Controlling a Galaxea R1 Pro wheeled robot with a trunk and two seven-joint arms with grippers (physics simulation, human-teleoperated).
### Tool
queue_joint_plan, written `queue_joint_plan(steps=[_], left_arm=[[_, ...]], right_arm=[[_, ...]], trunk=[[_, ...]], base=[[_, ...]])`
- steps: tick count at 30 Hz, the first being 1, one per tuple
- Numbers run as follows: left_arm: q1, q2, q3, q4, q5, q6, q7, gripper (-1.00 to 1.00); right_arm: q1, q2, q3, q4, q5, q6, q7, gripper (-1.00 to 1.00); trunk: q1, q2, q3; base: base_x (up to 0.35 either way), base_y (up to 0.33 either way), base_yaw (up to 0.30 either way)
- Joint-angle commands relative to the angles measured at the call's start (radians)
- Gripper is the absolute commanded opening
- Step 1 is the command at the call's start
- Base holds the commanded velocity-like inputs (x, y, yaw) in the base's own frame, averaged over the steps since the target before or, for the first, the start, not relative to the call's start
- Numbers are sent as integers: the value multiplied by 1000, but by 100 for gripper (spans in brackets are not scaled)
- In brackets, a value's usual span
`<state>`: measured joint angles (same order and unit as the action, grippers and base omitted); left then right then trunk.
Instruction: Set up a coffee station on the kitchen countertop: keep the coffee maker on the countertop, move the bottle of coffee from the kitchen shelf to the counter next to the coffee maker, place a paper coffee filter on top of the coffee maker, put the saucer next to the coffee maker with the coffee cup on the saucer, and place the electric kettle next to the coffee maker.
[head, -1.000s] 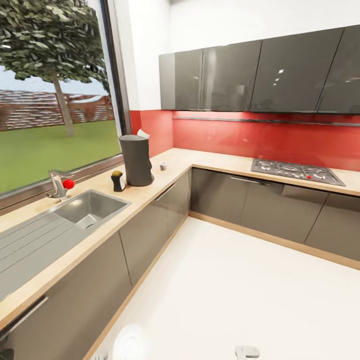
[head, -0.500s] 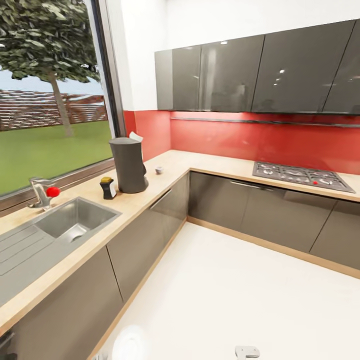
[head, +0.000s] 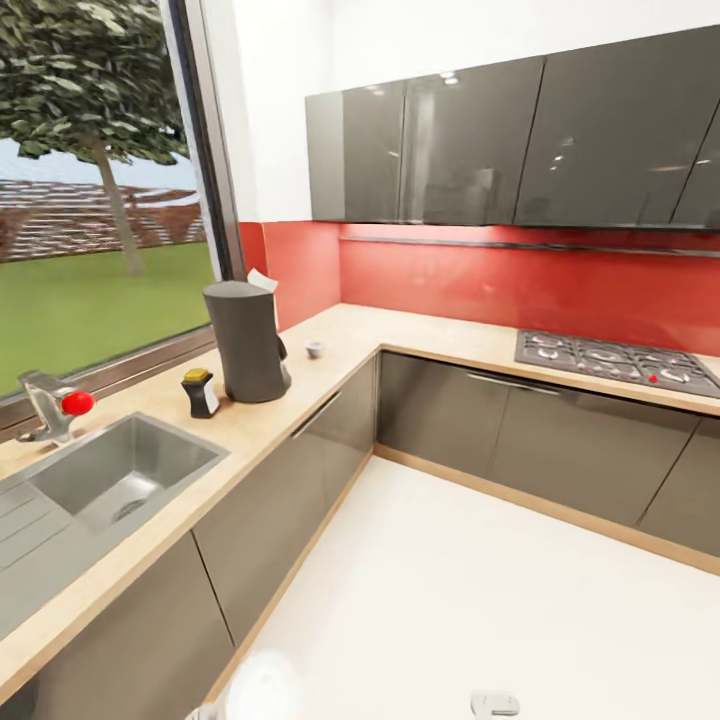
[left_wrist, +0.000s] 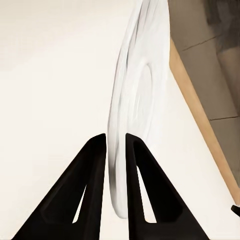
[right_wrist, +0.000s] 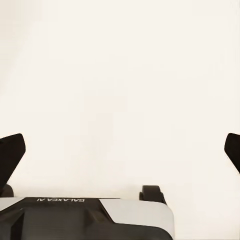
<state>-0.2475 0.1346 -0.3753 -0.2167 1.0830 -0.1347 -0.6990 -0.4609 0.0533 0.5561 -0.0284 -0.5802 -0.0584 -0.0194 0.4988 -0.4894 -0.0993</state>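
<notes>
White floor behind; "GALAXEA AI" lettering (right_wrist: 60, 200); left fingers (left_wrist: 92, 185) clamped on saucer (left_wrist: 137, 95); right fingers (right_wrist: 11, 155) apart

On my head feed I count one coffee maker (head: 246, 340), one bottle of coffee (head: 200, 393) just beside it, one small cup (head: 315, 349), one sink (head: 118, 478), one tap (head: 48, 406) and one hob (head: 620, 362) along the L-shaped countertop (head: 330, 355). One white saucer (left_wrist: 137, 100) sits edge-on between my left gripper's (left_wrist: 116, 142) two fingers.
</notes>
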Motion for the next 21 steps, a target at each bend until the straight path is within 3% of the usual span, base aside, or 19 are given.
queue_joint_plan(steps=[1, 21], left_arm=[[-1, 1, -8, 0, 5, -8, 1, -100], [-1, 0, -8, 0, 6, -9, 0, -100]], right_arm=[[-1, 0, 8, 1, -9, -3, -2, 100], [-1, 0, 9, 1, -9, -3, -2, 100]], trunk=[[1, -2, -2], [1, -2, -2]], base=[[337, -81, 0], [319, -146, 0]])
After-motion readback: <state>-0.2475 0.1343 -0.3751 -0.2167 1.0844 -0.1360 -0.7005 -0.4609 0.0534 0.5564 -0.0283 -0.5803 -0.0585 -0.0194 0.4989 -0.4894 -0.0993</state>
